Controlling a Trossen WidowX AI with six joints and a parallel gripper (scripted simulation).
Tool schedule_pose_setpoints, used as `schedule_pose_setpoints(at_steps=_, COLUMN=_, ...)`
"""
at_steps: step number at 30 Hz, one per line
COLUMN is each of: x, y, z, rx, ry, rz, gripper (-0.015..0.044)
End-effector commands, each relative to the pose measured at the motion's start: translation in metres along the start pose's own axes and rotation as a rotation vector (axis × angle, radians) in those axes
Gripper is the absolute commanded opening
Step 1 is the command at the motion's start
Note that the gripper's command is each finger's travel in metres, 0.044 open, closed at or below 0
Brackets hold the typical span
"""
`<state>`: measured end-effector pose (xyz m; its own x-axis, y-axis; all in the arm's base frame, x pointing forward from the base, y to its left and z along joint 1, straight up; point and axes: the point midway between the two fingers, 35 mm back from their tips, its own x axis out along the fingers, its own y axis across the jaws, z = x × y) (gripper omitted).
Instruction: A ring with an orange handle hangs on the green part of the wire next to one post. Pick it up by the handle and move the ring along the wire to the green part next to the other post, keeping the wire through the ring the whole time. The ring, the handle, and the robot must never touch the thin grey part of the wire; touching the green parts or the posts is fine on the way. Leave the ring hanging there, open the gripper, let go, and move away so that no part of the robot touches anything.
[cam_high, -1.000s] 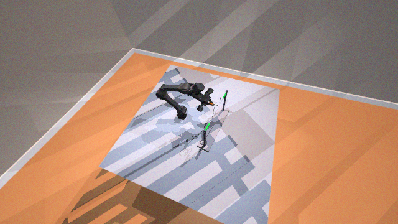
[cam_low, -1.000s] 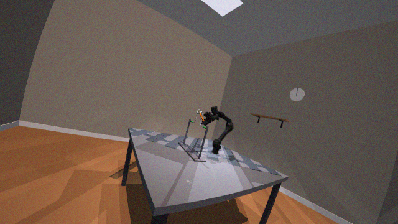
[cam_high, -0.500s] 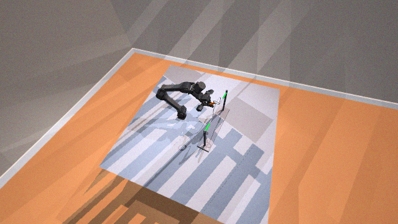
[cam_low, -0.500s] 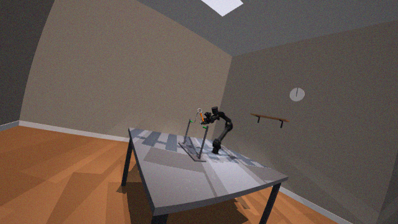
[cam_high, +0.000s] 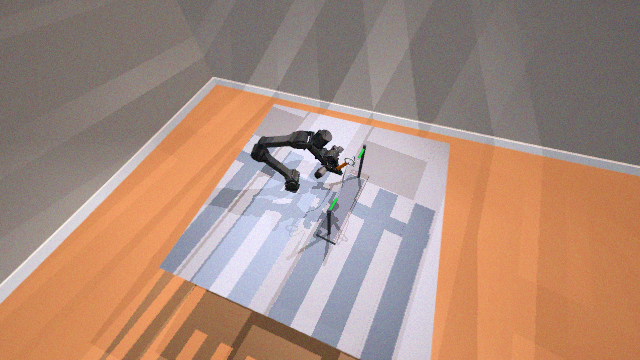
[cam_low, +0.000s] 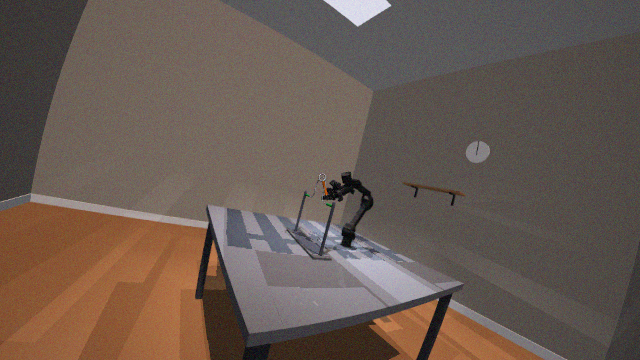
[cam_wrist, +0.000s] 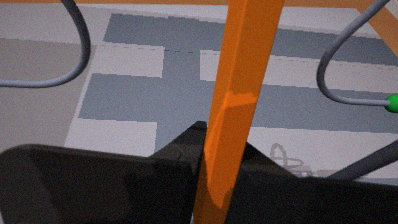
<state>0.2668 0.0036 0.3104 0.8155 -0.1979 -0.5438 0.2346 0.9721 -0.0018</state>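
Orange-handled ring (cam_high: 345, 163) (cam_low: 323, 182) is held above the bench (cam_high: 385, 280) (cam_low: 300, 320), between its posts, handle pinched by the end effector (cam_high: 340, 170) (cam_low: 326, 196) (cam_wrist: 220, 165); the wire should be kept centred through slow turns.

Top view: oblique, from high above, facing down over the whole arm (cam_high: 300, 139) and table (cam_high: 400, 280).
Exterior view: from well back beyond a table corner, facing the arm (cam_low: 360, 212) and walls.
Wrist view: close behind the orange handle (cam_wrist: 240, 100), facing the tabletop.
Shared by top and exterior: arm, table, both posts (cam_high: 329, 223) (cam_low: 327, 229).
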Motion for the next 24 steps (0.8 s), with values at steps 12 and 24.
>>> schedule_pose_setpoints(at_steps=12, x=0.001, y=-0.011, z=0.001, rx=-0.214, ry=-0.029, rz=-0.143, gripper=-0.015)
schedule_pose_setpoints(at_steps=24, x=0.0, y=-0.02, z=0.003, rx=-0.375, ry=-0.051, rz=-0.249, gripper=-0.015)
